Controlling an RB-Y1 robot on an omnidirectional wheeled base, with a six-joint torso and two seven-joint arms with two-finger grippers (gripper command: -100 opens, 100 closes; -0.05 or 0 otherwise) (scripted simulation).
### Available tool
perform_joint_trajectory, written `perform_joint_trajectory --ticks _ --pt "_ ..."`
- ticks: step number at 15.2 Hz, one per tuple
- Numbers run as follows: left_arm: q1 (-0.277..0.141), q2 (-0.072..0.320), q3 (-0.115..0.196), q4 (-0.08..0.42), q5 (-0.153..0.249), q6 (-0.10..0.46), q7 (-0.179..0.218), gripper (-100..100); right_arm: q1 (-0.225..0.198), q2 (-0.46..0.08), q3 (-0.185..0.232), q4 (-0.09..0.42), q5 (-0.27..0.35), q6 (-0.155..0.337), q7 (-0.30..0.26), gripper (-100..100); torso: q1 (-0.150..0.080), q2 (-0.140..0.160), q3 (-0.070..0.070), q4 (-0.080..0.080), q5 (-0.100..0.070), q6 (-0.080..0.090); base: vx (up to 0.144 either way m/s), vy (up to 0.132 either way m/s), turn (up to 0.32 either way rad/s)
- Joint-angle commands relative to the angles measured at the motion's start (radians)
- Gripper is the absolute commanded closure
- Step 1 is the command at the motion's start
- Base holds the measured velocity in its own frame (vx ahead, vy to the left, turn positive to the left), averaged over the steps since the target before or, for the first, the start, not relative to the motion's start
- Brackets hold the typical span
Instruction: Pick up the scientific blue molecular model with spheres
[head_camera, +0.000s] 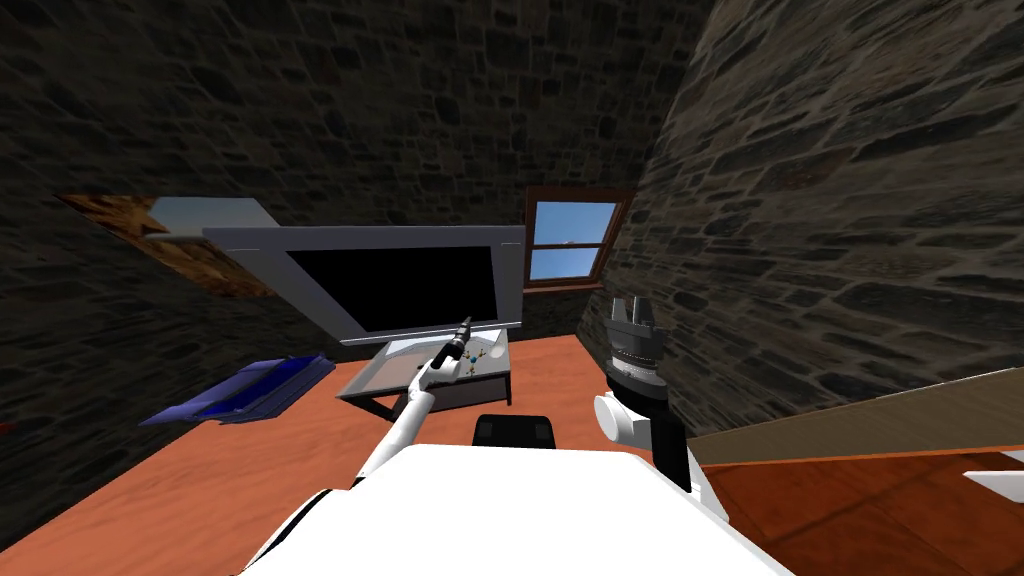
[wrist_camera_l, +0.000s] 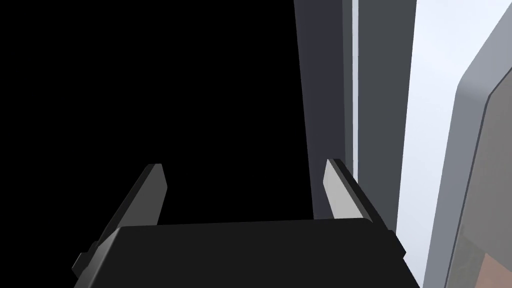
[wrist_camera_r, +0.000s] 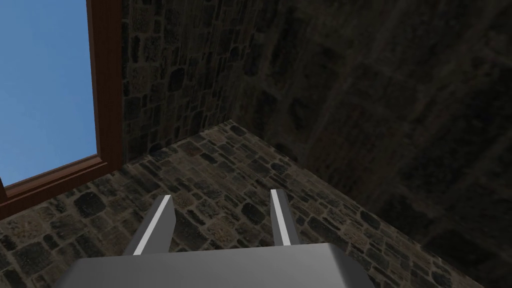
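Grey table on orange floor bears molecular model.

obstacle: screen close ahead of left hand; free: above table

A large grey-framed screen with a black face stands on a low grey counter against the dark stone wall. A flat blue object lies on the reddish-brown floor nearby. A wood-framed window shows blue sky.
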Motion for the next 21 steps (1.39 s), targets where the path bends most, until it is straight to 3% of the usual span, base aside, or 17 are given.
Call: perform_joint_trajectory --ticks 1,3,4,6,7,10,11,13,14,16,19,21 --pt "-0.028 0.000 0.000 0.050 0.009 0.027 0.004 -100 0.000 0.000 0.000 0.000 0.000 0.000 0.000 0 0.000 0.000 0.000 0.000 0.000 0.000 -0.051 0.109 -0.186" --pt "-0.028 0.000 0.000 0.073 0.009 0.027 0.004 -100 0.000 0.000 0.000 0.000 0.000 0.000 0.000 0 0.000 0.000 0.000 0.000 0.000 -0.001 -0.023 0.073 -0.028" --pt "-0.065 -0.001 -0.002 0.105 0.021 0.059 0.009 -100 0.000 0.000 0.000 0.000 0.000 0.000 0.000 0 -0.001 -0.001 -0.001 0.000 0.000 -0.001 -0.023 0.062 -0.149" --pt "-0.065 -0.001 -0.002 0.142 0.021 0.059 0.009 -100 0.000 0.000 0.000 0.000 0.000 0.000 0.000 0 -0.001 -0.001 -0.001 0.000 0.000 0.000 -0.037 0.072 -0.142" --pt "-0.102 -0.002 -0.003 0.169 0.033 0.090 0.014 -100 0.000 0.000 0.000 0.000 0.000 0.000 0.000 0 -0.002 -0.001 -0.001 0.000 0.000 -0.001 -0.044 0.087 -0.161" --pt "-0.102 -0.002 -0.003 0.211 0.033 0.090 0.014 -100 0.000 0.000 0.000 0.000 0.000 0.000 0.000 0 0.000 -0.001 0.000 0.000 0.000 -0.001 -0.035 0.091 -0.083" --pt "-0.139 -0.004 -0.004 0.247 0.045 0.122 0.019 -100 0.000 0.000 0.000 0.000 0.000 0.000 0.000 0 -0.001 -0.001 -0.001 0.000 0.000 -0.001 -0.029 0.071 -0.165" --pt "-0.139 -0.004 -0.004 0.279 0.045 0.122 0.019 -100 0.000 0.000 0.000 0.000 0.000 0.000 0.000 0 0.000 -0.001 -0.001 0.000 0.000 0.000 -0.042 0.083 -0.129" --pt "-0.175 -0.006 -0.005 0.304 0.057 0.153 0.024 -100 0.000 0.000 0.000 0.000 0.000 0.000 0.000 0 -0.001 -0.001 -0.001 0.000 0.000 -0.001 -0.050 0.090 -0.146" --pt "-0.175 -0.006 -0.005 0.346 0.057 0.153 0.024 -100 0.000 0.000 0.000 0.000 0.000 0.000 0.000 0 0.000 -0.001 0.000 0.000 0.000 0.000 -0.037 0.088 -0.133" --pt "-0.247 -0.011 -0.007 0.438 0.080 0.213 0.033 -100 0.000 0.000 0.000 0.000 0.000 0.000 0.000 0 0.001 -0.001 -0.001 0.000 0.000 0.000 -0.047 0.107 -0.206" --pt "-0.247 -0.011 -0.007 0.477 0.080 0.213 0.033 -100 0.000 0.000 0.000 0.000 0.000 0.000 0.000 0 0.002 0.000 0.000 0.000 0.000 -0.001 -0.056 0.102 -0.113"
